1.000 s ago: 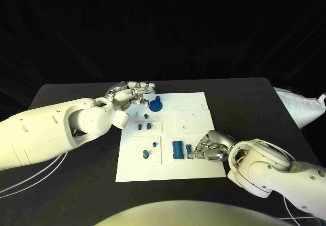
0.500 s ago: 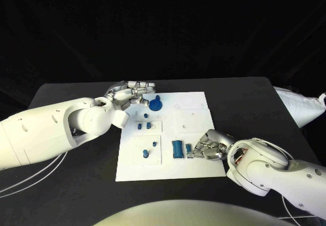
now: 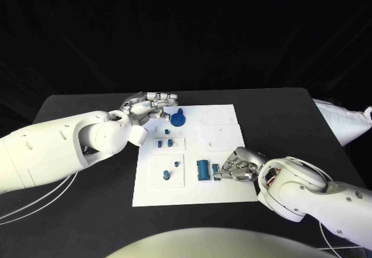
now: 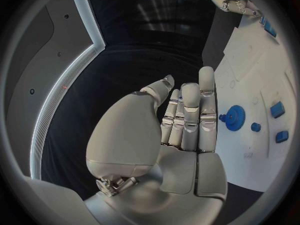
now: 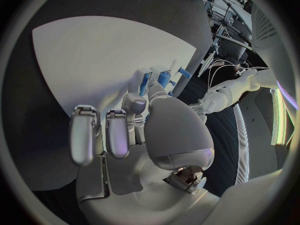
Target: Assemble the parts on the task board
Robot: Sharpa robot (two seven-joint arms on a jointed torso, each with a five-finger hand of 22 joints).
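The white task board [image 3: 217, 196] lies mid-table. A blue gear [image 3: 177, 119] stands near its far left corner, also visible in the left wrist view [image 4: 235, 118]. My left hand [image 3: 147, 105] hovers just off that corner, flat and holding nothing [image 4: 181, 130]. At the board's near right, my right hand [image 3: 242, 166] is curled, its thumb and a finger closed next to a small blue part [image 3: 215, 173] beside a longer blue block [image 3: 203, 170]. The right wrist view shows that part [image 5: 146, 82] at the fingertips of my right hand [image 5: 144, 130], with the block [image 5: 164, 78] just beyond.
Several small blue parts sit in the board's left recesses [image 3: 164, 143] [image 3: 166, 174] [image 3: 177, 164]. A white bag [image 3: 345, 123] lies at the table's right edge. White cables [image 3: 31, 207] loop off the near left side.
My right hand has kept its place near the blue block, the small part staying at its fingertips. The left hand and gear have not moved.
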